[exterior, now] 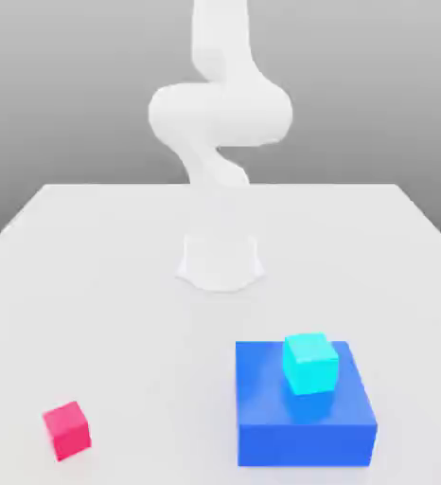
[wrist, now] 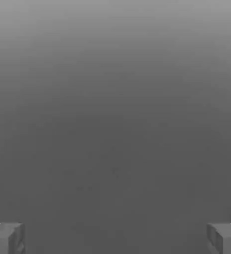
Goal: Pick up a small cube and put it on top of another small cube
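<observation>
Two cubes (cyan (exterior: 310, 363), pink (exterior: 67, 429)), jaws wide, nothing between

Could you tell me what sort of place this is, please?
Probably a simulated test bench, not a real room: a plain white table against an empty grey backdrop, a white robot arm, and bare coloured blocks, such as a pink cube and a cyan cube.

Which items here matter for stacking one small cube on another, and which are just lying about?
For the job:
- pink cube, alone on the table
- cyan cube, on the blue block
- gripper, open, nothing between its fingers

Lying about:
- blue block
</observation>
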